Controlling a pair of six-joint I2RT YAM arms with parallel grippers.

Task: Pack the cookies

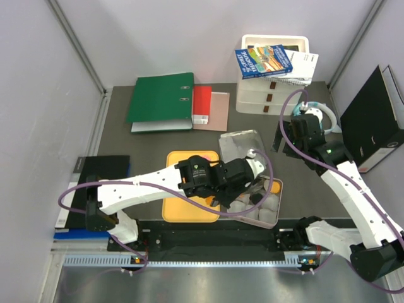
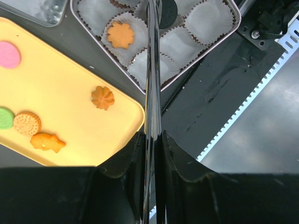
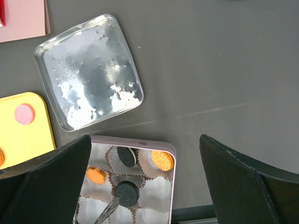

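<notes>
My left gripper [image 2: 153, 135] is shut on metal tweezers [image 2: 152, 70] and reaches over the cookie tin [image 1: 278, 187]. The tweezer tips [image 3: 108, 208] touch a black cookie [image 3: 127, 193] lying in a white paper cup. The tin [image 3: 140, 140] also holds a second black cookie [image 3: 126, 156], an orange round one [image 3: 162, 160] and an orange flower one [image 2: 120, 34]. The yellow tray [image 2: 70, 74] carries pink [image 2: 8, 54], green [image 2: 4, 118] and three orange cookies [image 2: 103, 97]. My right gripper [image 3: 145, 137] is open and empty, high above the table beyond the tin.
The tin's metal lid [image 1: 243, 144] lies just behind the tin. A green binder [image 1: 161, 98], a red and pink notebook [image 1: 208, 107] and white drawers with a book [image 1: 271, 76] stand at the back. A black folder [image 1: 372, 120] leans at the right.
</notes>
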